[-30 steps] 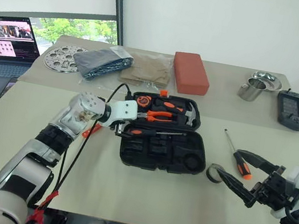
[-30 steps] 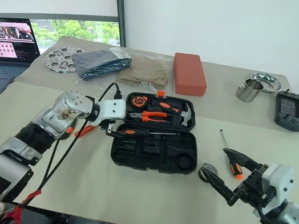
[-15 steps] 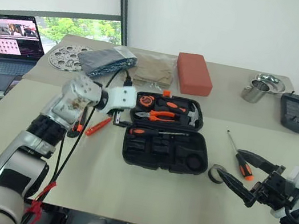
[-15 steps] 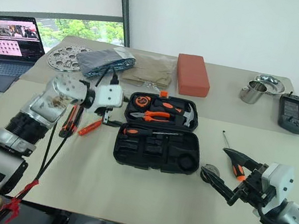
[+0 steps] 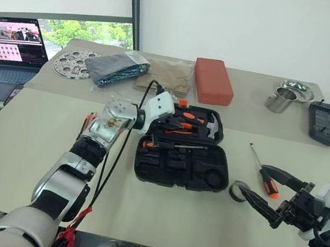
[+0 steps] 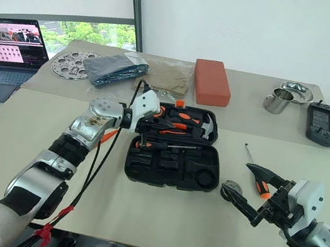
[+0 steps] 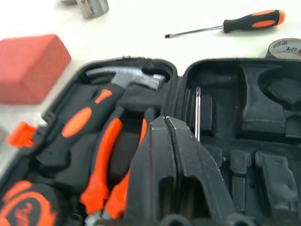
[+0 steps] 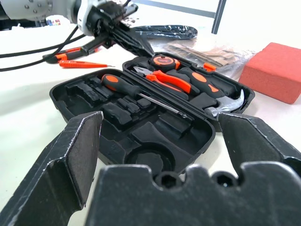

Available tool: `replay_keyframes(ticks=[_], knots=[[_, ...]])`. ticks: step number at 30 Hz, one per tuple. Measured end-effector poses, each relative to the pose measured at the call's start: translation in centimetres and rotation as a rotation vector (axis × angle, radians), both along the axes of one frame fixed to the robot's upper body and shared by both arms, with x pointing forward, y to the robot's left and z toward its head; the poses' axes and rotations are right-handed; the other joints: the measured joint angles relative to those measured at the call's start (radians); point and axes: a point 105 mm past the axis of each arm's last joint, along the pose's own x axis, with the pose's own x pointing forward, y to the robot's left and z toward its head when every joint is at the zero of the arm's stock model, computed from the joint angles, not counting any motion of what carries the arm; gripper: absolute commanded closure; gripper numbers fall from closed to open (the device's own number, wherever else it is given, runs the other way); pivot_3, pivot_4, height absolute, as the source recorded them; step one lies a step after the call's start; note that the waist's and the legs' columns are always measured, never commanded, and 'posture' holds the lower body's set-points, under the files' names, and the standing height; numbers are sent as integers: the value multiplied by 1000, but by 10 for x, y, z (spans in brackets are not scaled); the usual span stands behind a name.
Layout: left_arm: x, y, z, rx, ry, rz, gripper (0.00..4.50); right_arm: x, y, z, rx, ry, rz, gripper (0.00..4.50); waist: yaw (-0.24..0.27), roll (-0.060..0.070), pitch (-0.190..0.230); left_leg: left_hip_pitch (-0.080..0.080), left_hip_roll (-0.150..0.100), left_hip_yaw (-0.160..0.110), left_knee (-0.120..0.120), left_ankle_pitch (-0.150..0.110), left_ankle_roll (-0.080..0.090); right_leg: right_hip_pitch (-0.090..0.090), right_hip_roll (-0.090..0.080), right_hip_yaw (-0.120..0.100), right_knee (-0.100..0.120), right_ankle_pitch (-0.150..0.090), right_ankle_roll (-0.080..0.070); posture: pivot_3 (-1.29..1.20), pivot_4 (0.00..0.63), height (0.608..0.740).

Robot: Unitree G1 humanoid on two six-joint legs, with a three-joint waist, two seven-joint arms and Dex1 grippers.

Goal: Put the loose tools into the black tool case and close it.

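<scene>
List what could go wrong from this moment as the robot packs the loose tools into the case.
1. The left pincer, shut and empty, hangs close over the pliers and hammer in the black tool case; it might knock them out of their slots.
2. The screwdriver and tape roll lie outside the case by the open right pincer; closing now would leave them out, and the roll could be nudged away.

No lettering or numbers can be read.
</scene>
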Motion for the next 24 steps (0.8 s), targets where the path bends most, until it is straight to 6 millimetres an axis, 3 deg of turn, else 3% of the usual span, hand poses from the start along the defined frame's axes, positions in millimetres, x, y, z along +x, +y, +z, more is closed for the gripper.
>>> replay_keyframes(ticks=[7, 24], knots=[[-9, -7, -40, 49, 62, -43, 4486, -4, 0, -1, -4, 5, -13, 0, 1, 0, 0, -2, -6, -5, 0, 1, 2, 0, -1, 6, 0, -1, 3, 0, 150, 740], [0, -14, -51, 277, -109, -106, 4486, -8, -2, -1, -8, 5, -28, 0, -8, -1, 0, -2, -9, -8, 0, 5, 9, 6, -1, 7, 3, -2, 11, 0, 150, 740]])
